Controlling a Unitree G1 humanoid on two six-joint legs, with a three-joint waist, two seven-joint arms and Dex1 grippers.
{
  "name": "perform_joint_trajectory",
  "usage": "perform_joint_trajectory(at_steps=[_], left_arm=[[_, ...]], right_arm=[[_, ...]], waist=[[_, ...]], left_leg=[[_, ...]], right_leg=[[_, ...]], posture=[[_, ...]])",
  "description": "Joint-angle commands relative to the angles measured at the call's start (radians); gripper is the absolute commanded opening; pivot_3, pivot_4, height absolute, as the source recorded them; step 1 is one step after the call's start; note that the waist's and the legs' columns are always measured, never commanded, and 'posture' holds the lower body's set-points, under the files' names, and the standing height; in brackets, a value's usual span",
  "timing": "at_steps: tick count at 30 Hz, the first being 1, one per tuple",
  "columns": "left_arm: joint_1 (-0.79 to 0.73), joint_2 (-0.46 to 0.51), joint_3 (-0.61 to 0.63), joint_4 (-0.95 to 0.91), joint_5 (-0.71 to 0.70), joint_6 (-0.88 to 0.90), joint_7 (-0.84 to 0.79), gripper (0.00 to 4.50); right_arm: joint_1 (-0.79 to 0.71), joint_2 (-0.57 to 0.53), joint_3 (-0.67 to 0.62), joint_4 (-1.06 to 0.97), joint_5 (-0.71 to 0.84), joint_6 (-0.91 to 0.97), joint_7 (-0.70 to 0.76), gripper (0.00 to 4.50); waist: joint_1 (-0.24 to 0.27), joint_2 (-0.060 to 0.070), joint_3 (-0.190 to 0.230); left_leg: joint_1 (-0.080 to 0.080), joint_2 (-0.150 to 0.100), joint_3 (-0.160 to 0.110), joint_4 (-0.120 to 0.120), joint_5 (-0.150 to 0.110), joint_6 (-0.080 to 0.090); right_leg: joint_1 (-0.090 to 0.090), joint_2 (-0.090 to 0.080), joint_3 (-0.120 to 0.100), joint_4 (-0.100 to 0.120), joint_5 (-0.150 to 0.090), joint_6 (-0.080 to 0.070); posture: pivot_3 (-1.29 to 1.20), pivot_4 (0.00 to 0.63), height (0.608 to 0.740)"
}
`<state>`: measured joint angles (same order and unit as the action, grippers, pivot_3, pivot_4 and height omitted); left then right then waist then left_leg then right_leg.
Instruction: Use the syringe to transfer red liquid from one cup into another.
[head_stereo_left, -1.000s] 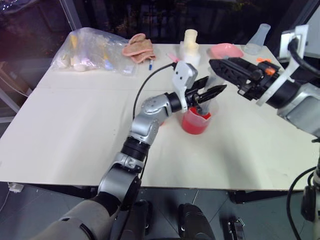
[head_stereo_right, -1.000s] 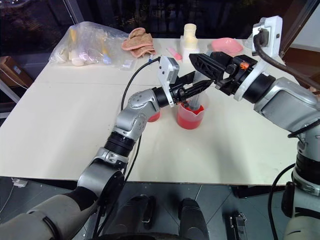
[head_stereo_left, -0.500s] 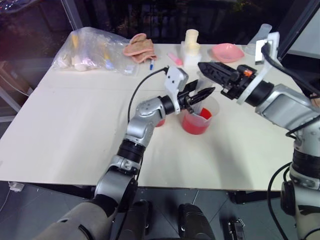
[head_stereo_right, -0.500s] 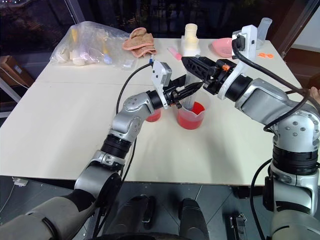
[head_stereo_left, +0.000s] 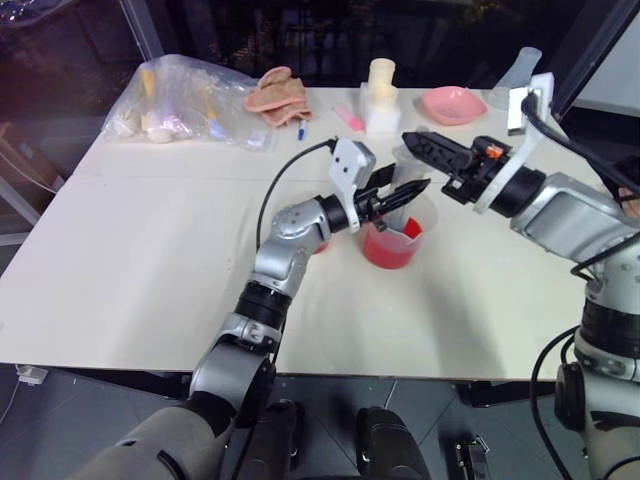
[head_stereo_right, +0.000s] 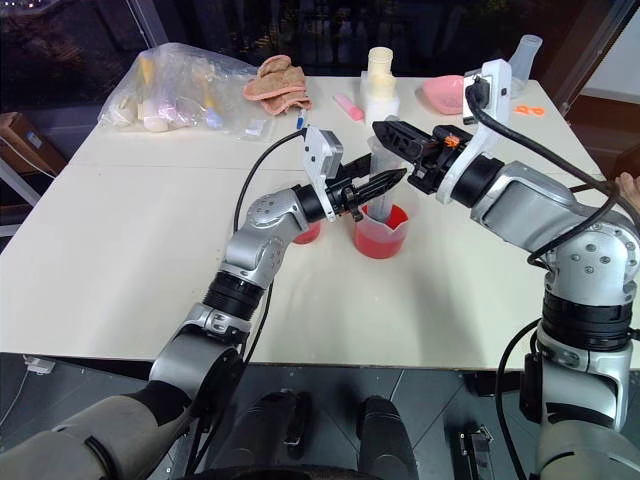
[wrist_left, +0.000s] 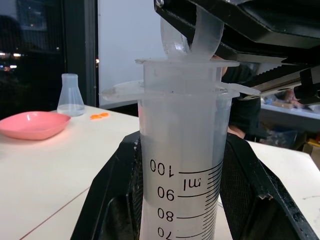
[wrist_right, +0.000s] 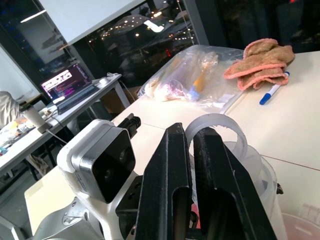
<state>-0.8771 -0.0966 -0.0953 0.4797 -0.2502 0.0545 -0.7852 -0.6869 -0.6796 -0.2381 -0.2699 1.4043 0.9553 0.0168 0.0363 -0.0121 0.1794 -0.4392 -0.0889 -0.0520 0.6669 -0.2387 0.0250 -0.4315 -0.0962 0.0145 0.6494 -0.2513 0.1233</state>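
Standing in the larger beaker (head_stereo_left: 392, 243) of red liquid (head_stereo_left: 388, 250), the syringe (wrist_left: 181, 165) (left gripper (head_stereo_left: 398, 195) clamps its barrel, right gripper (head_stereo_left: 412, 141) pinches its plunger).

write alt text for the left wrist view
A clear syringe marked in ml stands upright, gripped between the left tool's black fingers, while the right tool above is shut on its plunger ring. Behind, on the white table, sit a pink bowl and a small clear flask.

White table (head_stereo_left: 150, 260) w/ big beaker (head_stereo_left: 392, 243) of red liquid (head_stereo_left: 388, 249) right under both grippers' fingers, smaller beaker (head_stereo_right: 308, 232) beside it; beyond fingertips: plastic bag (head_stereo_left: 185, 103), pink cloth (head_stereo_left: 277, 93), pen (head_stereo_left: 300, 131), pink bowl (head_stereo_left: 452, 103), flask (head_stereo_left: 516, 76).
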Motion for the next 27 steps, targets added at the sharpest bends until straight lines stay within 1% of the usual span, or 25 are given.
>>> perform_joint_trajectory(at_steps=[1, 5, 12, 27], left_arm=[[0.003, -0.024, -0.064, 0.019, 0.034, -0.004, -0.02, 1.53], [0.013, -0.02, -0.073, 0.031, 0.043, -0.01, -0.029, 1.53], [0.046, -0.006, -0.103, 0.043, 0.071, -0.007, -0.042, 1.53], [0.078, -0.006, -0.122, 0.028, 0.083, 0.008, -0.039, 1.53]], right_arm=[[-0.025, 0.014, -0.012, -0.074, 0.071, 0.0, 0.03, 0.06], [-0.025, 0.015, -0.028, -0.075, 0.095, 0.003, 0.024, 0.06], [-0.037, 0.03, -0.065, -0.069, 0.166, -0.026, -0.027, 0.06], [-0.07, 0.012, -0.097, -0.035, 0.205, -0.047, -0.051, 0.06]], waist=[[0.0, 0.0, 0.0], [0.0, 0.0, 0.0], [-0.001, 0.0, 0.0], [0.0, 0.0, 0.0]], left_leg=[[0.0, 0.0, 0.0, 0.0, 0.0, 0.0], [0.0, 0.0, 0.0, 0.0, 0.0, 0.0], [0.0, 0.0, 0.0, 0.0, 0.0, 0.0], [0.0, 0.0, 0.0, 0.0, 0.0, 0.0]], right_leg=[[0.0, 0.0, 0.0, 0.0, 0.0, 0.0], [0.0, 0.0, 0.0, 0.0, 0.0, 0.0], [0.0, 0.0, 0.0, 0.0, 0.0, 0.0], [0.0, 0.0, 0.0, 0.0, 0.0, 0.0]], posture=[[0.0, 0.15, 0.74], [0.0, 0.15, 0.74], [0.0, 0.15, 0.74], [0.0, 0.15, 0.74]])
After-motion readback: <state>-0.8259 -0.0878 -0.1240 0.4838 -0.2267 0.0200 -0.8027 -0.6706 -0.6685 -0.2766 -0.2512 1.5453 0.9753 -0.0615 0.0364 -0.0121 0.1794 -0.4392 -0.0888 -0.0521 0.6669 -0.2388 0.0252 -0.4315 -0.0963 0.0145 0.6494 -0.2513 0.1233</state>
